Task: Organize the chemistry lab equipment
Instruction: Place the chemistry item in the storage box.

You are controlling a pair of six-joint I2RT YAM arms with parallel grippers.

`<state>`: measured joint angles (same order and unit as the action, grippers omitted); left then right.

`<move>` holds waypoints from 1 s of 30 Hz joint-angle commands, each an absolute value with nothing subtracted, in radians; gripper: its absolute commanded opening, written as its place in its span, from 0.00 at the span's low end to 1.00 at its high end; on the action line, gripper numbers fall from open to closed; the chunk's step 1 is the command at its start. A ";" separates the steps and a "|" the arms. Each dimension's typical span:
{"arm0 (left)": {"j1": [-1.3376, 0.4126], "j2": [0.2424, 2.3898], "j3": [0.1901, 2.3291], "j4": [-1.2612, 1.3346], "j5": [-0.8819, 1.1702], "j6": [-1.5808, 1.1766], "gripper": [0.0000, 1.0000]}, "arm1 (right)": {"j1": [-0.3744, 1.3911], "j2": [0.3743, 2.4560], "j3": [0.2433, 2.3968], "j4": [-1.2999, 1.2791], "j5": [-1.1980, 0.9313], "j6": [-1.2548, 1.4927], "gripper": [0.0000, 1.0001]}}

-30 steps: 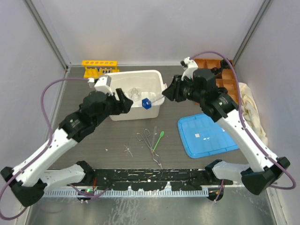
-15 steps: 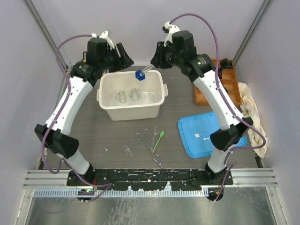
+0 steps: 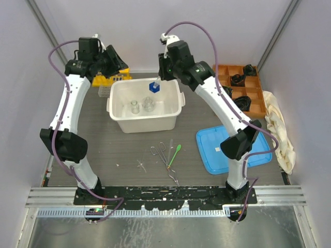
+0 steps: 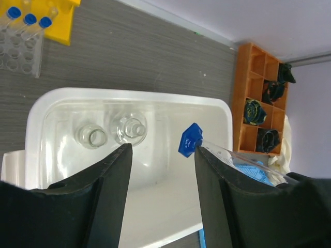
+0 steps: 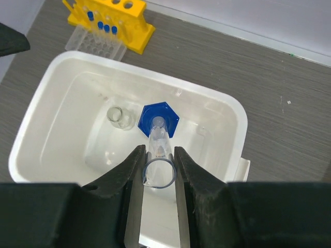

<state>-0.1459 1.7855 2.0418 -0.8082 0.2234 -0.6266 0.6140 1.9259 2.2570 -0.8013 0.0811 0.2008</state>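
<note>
**A:** Status on right fingers?

**B:** Narrow, clamped on the clear tube of the blue-based cylinder. Blue base points down, hanging over the white tub nr its back rim. Can't tell if it touches the tub.

**A:** Left fingers?

**B:** Spread wide, nothing btwn them. They're up high over the tub's back-left corner, looking down into it.

**A:** What's in the tub?

**B:** Two small clear glass flasks, upright, side by side.

**A:** Racks?

**B:** Yellow rack is behind the tub at back left. Clear plastic rack is just in front of it w/ blue-capped test tubes standing in it.

**A:** And the rest?

**B:** Metal tongs and green spatula lie on the surface in front of the tub, close together. Blue tray lies flat to their right.
</note>
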 commanded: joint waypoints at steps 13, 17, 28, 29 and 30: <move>-0.152 1.643 1.795 -0.793 0.155 -0.494 0.54 | 0.699 1.871 1.948 -0.529 0.373 0.107 0.01; -0.152 1.631 1.761 -0.771 0.152 -0.495 0.54 | 0.699 1.915 1.999 -0.543 0.391 0.094 0.01; -0.152 1.685 1.779 -0.776 0.164 -0.493 0.56 | 0.674 2.040 2.126 -0.625 0.350 0.121 0.01; -0.152 1.689 1.785 -0.778 0.168 -0.494 0.56 | 0.670 2.048 2.146 -0.644 0.342 0.131 0.01; -0.152 1.695 1.791 -0.781 0.170 -0.493 0.56 | 0.667 2.055 2.163 -0.659 0.334 0.139 0.01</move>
<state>-0.1505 1.6806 1.7573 -0.8112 0.1608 -0.5068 0.6861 2.0411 2.0678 -0.6319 0.3485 0.1112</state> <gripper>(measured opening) 0.555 0.321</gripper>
